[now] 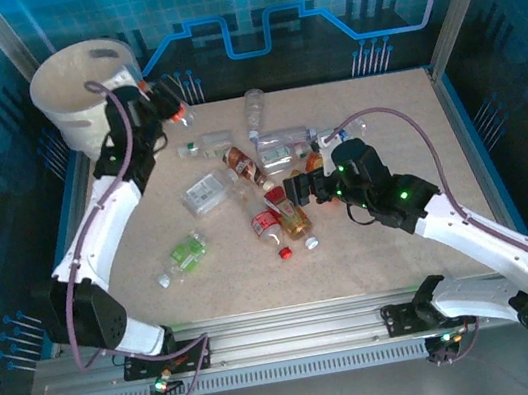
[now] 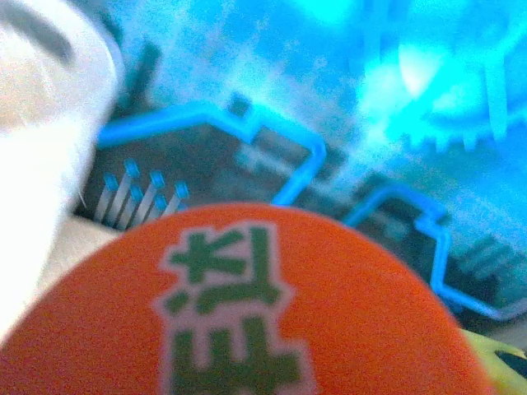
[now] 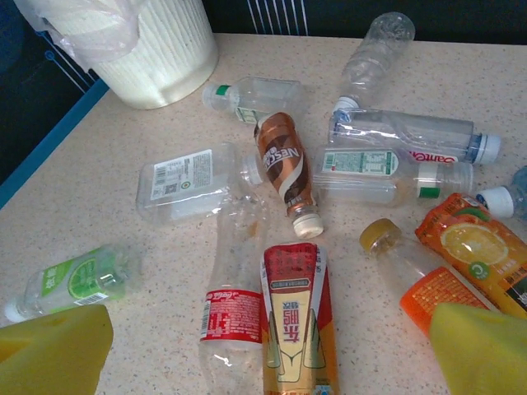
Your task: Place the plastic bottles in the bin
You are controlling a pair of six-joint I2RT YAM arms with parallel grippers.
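Bottles (image 1: 260, 173) lie scattered across the middle of the table (image 1: 401, 225) in the top view; the bin (image 1: 82, 81) stands at the far left corner; the left gripper (image 1: 168, 110) hangs just beside its rim, clenched on an orange-labelled bottle (image 1: 173, 118); the right gripper (image 1: 295, 190) hovers over the pile, released. Left wrist view: the orange label with green characters looms close and blurred; the bin's white wall is at left. Right wrist view: yellow fingers (image 3: 53, 354) stand wide apart, grasping nothing; below lie a red-labelled bottle (image 3: 230, 313), a brown bottle (image 3: 282, 160) and a green-labelled bottle (image 3: 78, 284); the bin sits at top left.
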